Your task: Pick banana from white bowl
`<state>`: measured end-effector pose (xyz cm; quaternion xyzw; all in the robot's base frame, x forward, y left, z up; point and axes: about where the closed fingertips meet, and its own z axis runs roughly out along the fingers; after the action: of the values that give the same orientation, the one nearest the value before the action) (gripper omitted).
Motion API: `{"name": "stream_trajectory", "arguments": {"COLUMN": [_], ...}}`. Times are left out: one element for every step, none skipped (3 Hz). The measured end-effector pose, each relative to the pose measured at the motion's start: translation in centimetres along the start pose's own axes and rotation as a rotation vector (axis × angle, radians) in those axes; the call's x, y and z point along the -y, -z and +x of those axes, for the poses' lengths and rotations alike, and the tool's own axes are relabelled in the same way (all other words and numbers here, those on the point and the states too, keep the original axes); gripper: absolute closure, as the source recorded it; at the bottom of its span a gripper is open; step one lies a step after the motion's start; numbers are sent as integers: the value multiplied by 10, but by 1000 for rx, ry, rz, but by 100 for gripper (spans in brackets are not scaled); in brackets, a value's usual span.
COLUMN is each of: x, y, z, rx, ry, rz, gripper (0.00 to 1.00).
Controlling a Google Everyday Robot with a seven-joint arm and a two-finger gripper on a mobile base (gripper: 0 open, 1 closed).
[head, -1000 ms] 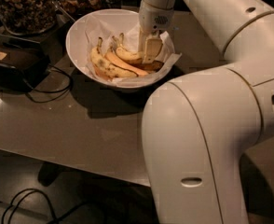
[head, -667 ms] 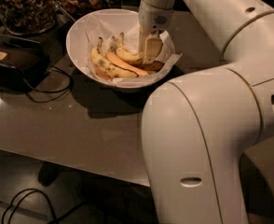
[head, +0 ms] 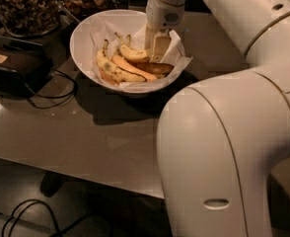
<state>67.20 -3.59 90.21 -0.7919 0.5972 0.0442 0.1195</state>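
Camera view.
1. White bowl (head: 81, 41) on bench (head: 86, 132): paper-lined, holds bananas. I count at least three.
2. Jars (head: 24, 9) of nuts: two, behind the bowl at upper left.
3. Black box (head: 14, 68): one, left of the bowl.
4. Claw (head: 155, 47): down inside the bowl's right side. It is shut; I cannot tell whether it is gripping anything.
5. Banana (head: 130, 52): in the bowl, just left of the claw, right end touching it.

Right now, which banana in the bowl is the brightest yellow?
The short curved banana at the bowl's back, beside the gripper; the others look orange or dark-spotted.
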Motion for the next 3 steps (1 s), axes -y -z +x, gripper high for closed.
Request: {"name": "stream_trajectory", "arguments": {"x": [-4,-9,-20], "y": [7,12,25], "z": [-2,-5,-4], "rx": [13,16,48], "ry": [36,74,108], "rz": [9,10,44], "gripper": [100,100,100]}}
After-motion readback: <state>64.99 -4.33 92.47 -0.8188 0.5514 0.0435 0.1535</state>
